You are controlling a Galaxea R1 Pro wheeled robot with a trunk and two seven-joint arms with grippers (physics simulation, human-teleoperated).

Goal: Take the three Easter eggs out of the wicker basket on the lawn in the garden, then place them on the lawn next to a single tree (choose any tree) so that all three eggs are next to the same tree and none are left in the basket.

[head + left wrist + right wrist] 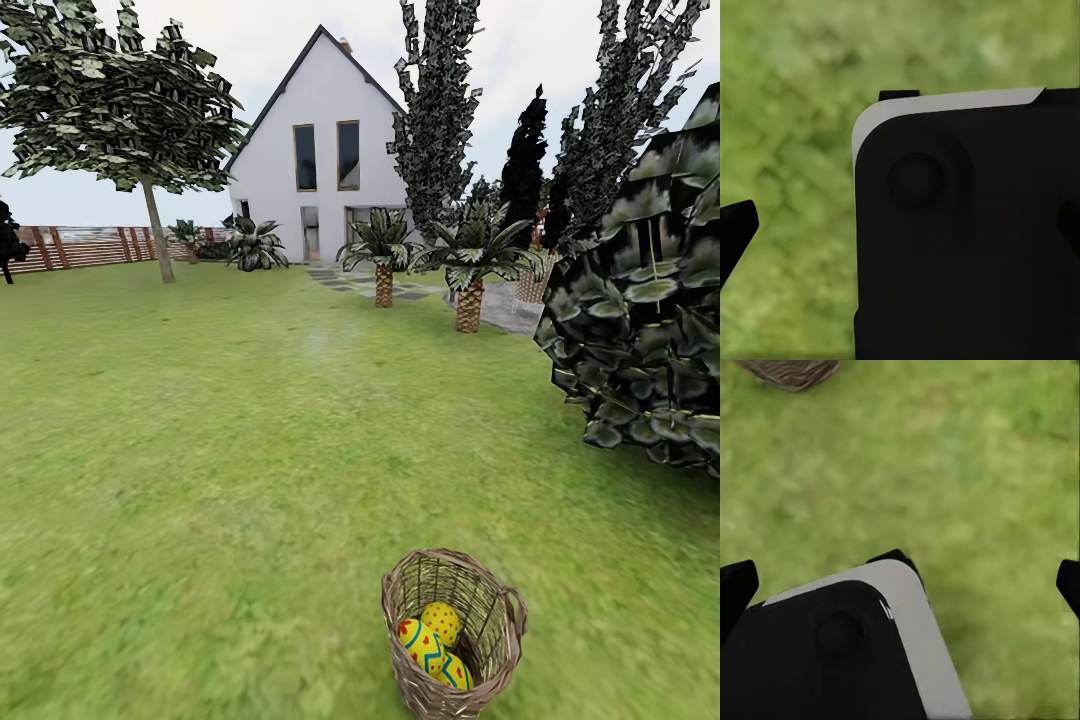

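Head view: the wicker basket [453,632] stands on the lawn [220,450] at the near edge, slightly right of centre, leaning a little. All three Easter eggs [432,642] lie inside it, bunched against one another at the bottom; none has been removed. A thin-trunked tree [150,215] stands far left by the fence [85,246]; two short palms [383,262] and a house [318,150] lie far centre; a dark leafy shrub [645,330] fills the right side. No thick grey-brown trunk is identifiable here.

Left wrist view: the left gripper [900,225] hangs over grass beside a dark rounded body with a pale edge. One fingertip [736,225] shows at one margin and a sliver at the opposite margin, so the fingers stand wide apart with nothing between them.

Right wrist view: the right gripper [900,585] hangs over bare grass, fingertips at opposite margins, spread and empty. The basket rim [791,370] shows well ahead of it.

Assessment: the eggs look hard, smooth and likely slippery, probably light. Each is best gripped across its widest middle, reaching straight down from above, topmost egg first. The woven wall looks stiff but light, and may tip if nudged
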